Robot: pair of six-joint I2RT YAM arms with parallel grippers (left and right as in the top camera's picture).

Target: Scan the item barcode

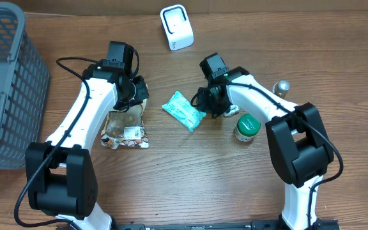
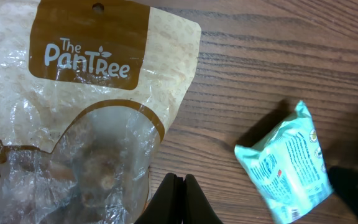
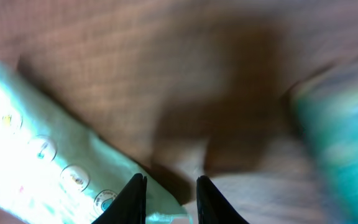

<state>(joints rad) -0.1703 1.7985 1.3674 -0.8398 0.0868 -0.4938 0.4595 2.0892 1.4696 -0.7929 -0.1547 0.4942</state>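
Note:
The item, a teal packet (image 1: 184, 110), lies flat mid-table; it also shows as teal packet (image 2: 288, 168) and teal packet (image 3: 36, 155). The white barcode scanner (image 1: 177, 26) stands at the far edge. My right gripper (image 1: 209, 107) hovers low at the packet's right end. In the right wrist view that gripper (image 3: 171, 179) has its jaws a narrow gap apart, with the packet's corner reaching partly into the gap and touching only the left finger's side. My left gripper (image 1: 135, 96) is shut on nothing; this gripper (image 2: 179, 177) sits just beside the top of a brown snack bag (image 2: 86, 106).
The brown snack bag (image 1: 125, 131) lies left of the packet. A green-lidded jar (image 1: 248, 128) stands just right of my right gripper, and a small metallic object (image 1: 281, 86) sits behind it. A grey mesh basket (image 1: 5, 83) fills the left edge.

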